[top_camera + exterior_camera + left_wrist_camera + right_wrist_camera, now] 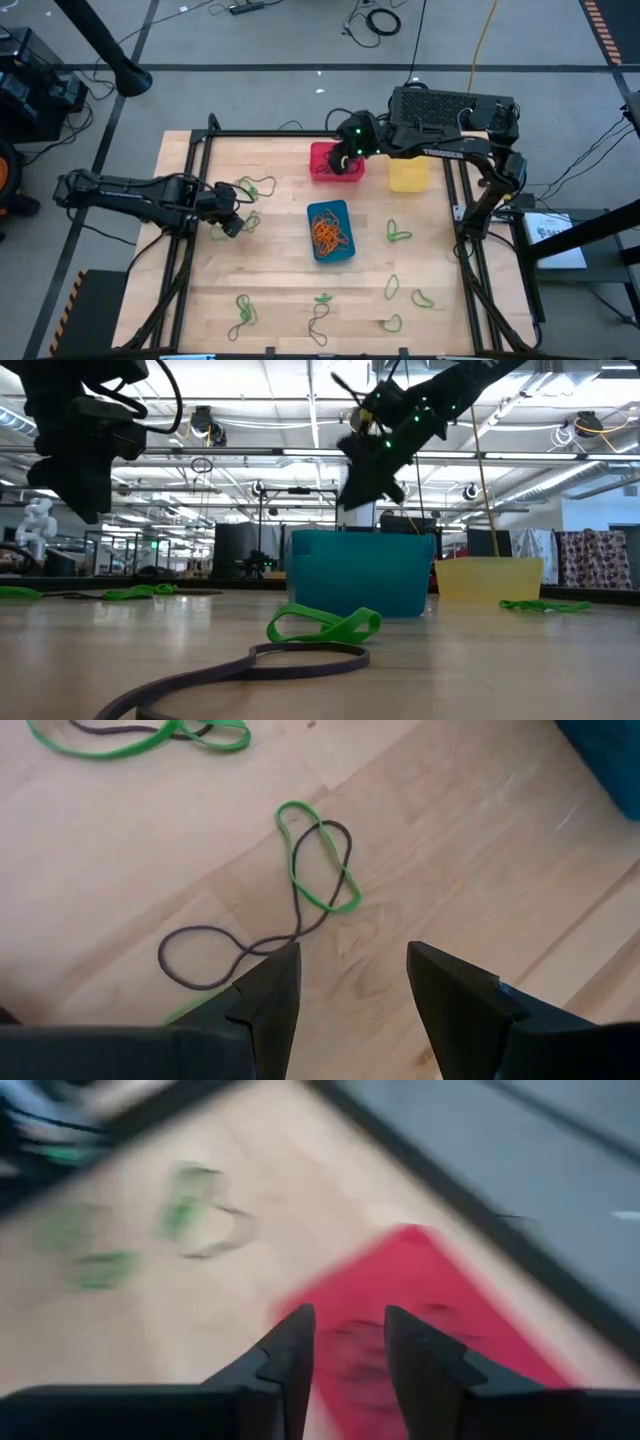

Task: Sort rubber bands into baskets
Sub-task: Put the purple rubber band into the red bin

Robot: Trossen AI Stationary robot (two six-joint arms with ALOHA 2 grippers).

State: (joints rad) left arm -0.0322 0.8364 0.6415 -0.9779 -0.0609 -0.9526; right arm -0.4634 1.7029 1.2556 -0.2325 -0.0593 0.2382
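My right gripper (346,158) (348,1348) hangs open over the red basket (322,160) (440,1285), with nothing between its fingers; dark rubber bands (355,1365) lie blurred inside the basket. My left gripper (233,224) (350,982) is open above the table's left part, just over a green rubber band (320,860) tangled with a dark one (200,958) lying flat on the wood. The blue basket (345,247) at mid-table holds orange rubber bands (329,232). The yellow basket (408,176) stands right of the red one.
More green and dark rubber bands lie loose: by the left arm (256,187), right of the blue basket (398,235), and along the near edge (243,310) (320,318) (392,322) (422,298). A black frame (213,130) borders the table.
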